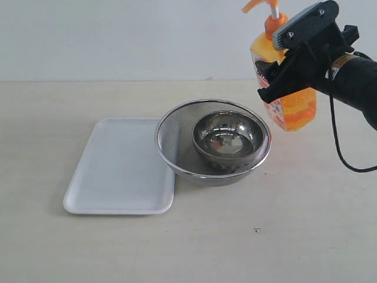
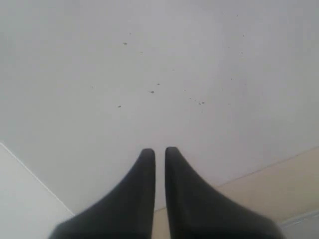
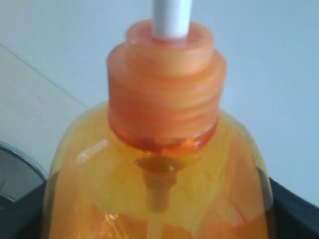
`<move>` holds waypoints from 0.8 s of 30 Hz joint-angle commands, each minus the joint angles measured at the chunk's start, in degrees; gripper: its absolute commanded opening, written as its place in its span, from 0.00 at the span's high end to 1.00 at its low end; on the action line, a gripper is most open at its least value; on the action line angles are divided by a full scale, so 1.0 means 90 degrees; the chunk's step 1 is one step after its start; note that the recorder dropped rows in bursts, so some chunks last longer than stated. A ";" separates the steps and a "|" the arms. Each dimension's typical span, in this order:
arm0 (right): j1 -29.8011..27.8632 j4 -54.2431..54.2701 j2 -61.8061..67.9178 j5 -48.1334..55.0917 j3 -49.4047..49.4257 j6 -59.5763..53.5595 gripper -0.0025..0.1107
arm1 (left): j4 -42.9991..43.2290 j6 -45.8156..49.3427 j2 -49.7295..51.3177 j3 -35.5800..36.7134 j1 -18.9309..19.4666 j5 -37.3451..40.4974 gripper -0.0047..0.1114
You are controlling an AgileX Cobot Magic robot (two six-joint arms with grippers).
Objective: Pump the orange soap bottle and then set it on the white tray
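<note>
The orange soap bottle [image 1: 294, 109] hangs tilted in the air at the upper right, just right of the strainer and off the table. My right gripper [image 1: 274, 66] is shut on its upper body, below the orange pump head [image 1: 259, 5]. The right wrist view is filled by the orange soap bottle [image 3: 159, 164], its collar and white stem, with black fingers [image 3: 294, 209] at either side. The white tray [image 1: 118, 171] lies flat at the left. My left gripper [image 2: 159, 152] shows only in its own wrist view, its black tips almost touching, holding nothing.
A round metal mesh strainer [image 1: 177, 135] sits mid-table, overlapping the tray's right edge, with a steel bowl [image 1: 227, 138] inside it. A black cable [image 1: 339, 147] droops from the right arm. The strainer rim [image 3: 15, 159] shows beside the bottle.
</note>
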 commanded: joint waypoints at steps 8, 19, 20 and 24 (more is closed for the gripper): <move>0.0010 -0.0015 -0.0581 0.0235 -0.0624 -0.0226 0.98 | -0.0152 -0.0176 -0.0212 0.0035 -0.0019 -0.0004 0.92; 0.0254 -0.0053 -0.0980 0.0463 -0.0703 -0.0063 0.98 | -0.0103 -0.0176 -0.0212 0.0035 -0.0019 -0.0004 0.92; 0.0312 -0.0081 -0.1004 0.0463 -0.0716 0.0007 0.98 | -0.0103 -0.0176 -0.0212 0.0035 -0.0019 -0.0004 0.92; 0.0525 -0.0076 -0.1104 0.0452 -0.0730 0.0126 0.98 | -0.0103 -0.0176 -0.0212 0.0035 -0.0019 -0.0004 0.92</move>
